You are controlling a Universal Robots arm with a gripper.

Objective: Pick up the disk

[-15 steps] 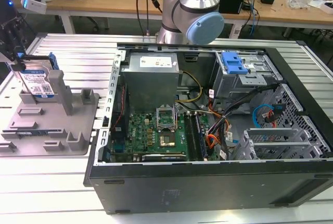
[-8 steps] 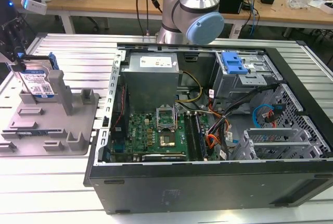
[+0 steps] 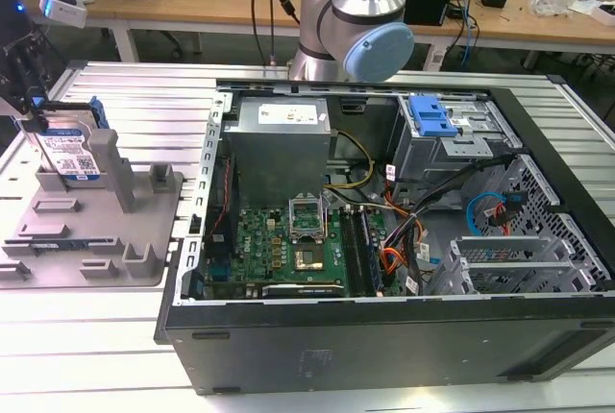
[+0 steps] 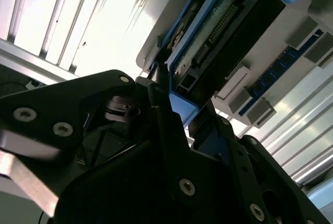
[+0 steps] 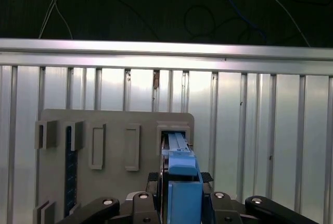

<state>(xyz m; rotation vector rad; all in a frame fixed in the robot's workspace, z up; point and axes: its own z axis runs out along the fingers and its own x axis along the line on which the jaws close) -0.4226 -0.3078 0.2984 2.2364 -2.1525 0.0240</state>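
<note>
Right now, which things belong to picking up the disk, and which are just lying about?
Job in hand:
disk, upright in the grey fixture
hand, at the disk's blue rail

Lying about:
open computer case
power supply
motherboard
blue drive cage

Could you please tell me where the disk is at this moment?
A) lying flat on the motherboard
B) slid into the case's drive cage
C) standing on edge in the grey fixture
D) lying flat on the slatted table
C: the disk stands on edge in a slot of the grey fixture, outside the computer case.
</note>
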